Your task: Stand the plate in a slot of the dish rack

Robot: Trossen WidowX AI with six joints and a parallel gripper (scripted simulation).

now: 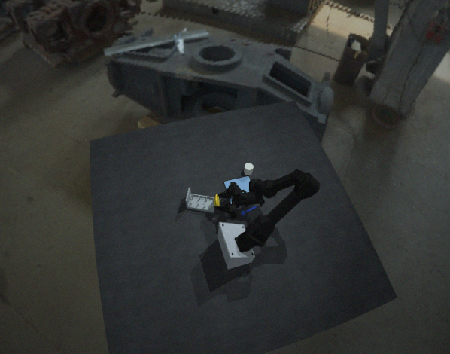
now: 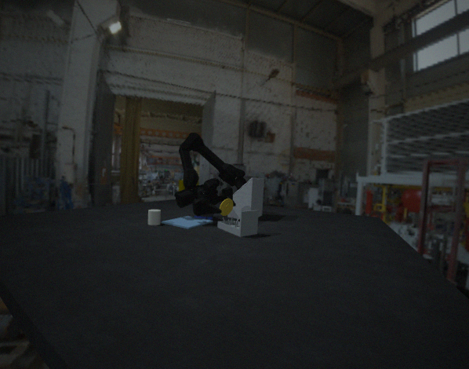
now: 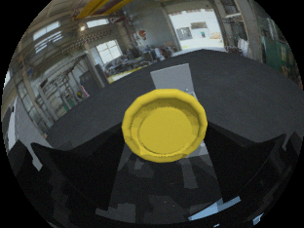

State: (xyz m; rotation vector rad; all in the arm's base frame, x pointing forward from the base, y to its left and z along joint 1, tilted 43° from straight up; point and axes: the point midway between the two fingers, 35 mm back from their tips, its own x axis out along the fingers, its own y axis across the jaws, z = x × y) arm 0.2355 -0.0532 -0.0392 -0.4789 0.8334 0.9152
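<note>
One black arm's pincer (image 1: 222, 201) grips one yellow plate (image 1: 217, 199) on edge, at the near end of one grey rack (image 1: 199, 202). One dark surface (image 1: 141, 236) also carries one white cylinder (image 1: 248, 166), one blue sheet (image 1: 238, 184) and one grey block (image 1: 232, 243).

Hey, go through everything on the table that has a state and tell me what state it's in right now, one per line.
Hand: shut on the plate.
Plate: yellow, held on edge, upright, at the near end of the dish rack, not yet let go.
Dish rack: upright on the table, its slots hold nothing.
White cylinder: standing upright, apart from the rest.
Blue sheet: lying flat.
Blue pen-like piece: lying flat, partly hidden by the arm.
</note>
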